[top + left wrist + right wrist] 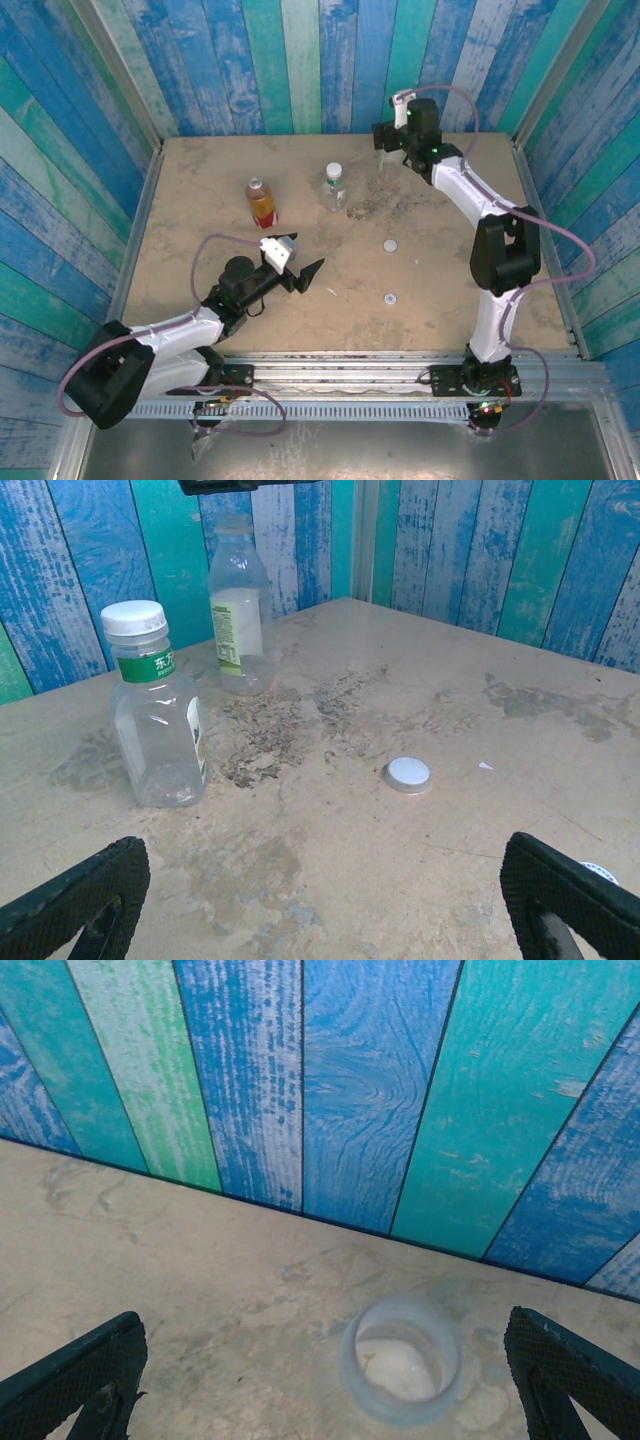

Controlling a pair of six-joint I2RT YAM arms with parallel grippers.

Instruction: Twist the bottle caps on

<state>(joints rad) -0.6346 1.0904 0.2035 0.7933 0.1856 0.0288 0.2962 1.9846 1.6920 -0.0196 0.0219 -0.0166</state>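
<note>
Two caps (390,244) are seen loose, away from the open bottle (401,1361); left fingers (75,895) and right fingers (75,1375) are spread empty. One cap must be fetched next.

Capped btl (155,705) near left, second btl (240,605) behind, loose cap (408,774) mid-table.

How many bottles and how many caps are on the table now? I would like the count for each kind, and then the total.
Bottles: 3 (orange bottle, green-label bottle, tall clear bottle)
Loose caps on the table: 2 (far cap, near cap)
Caps on a bottle: 1 (white cap on the green-label bottle)
Total: 6
</note>
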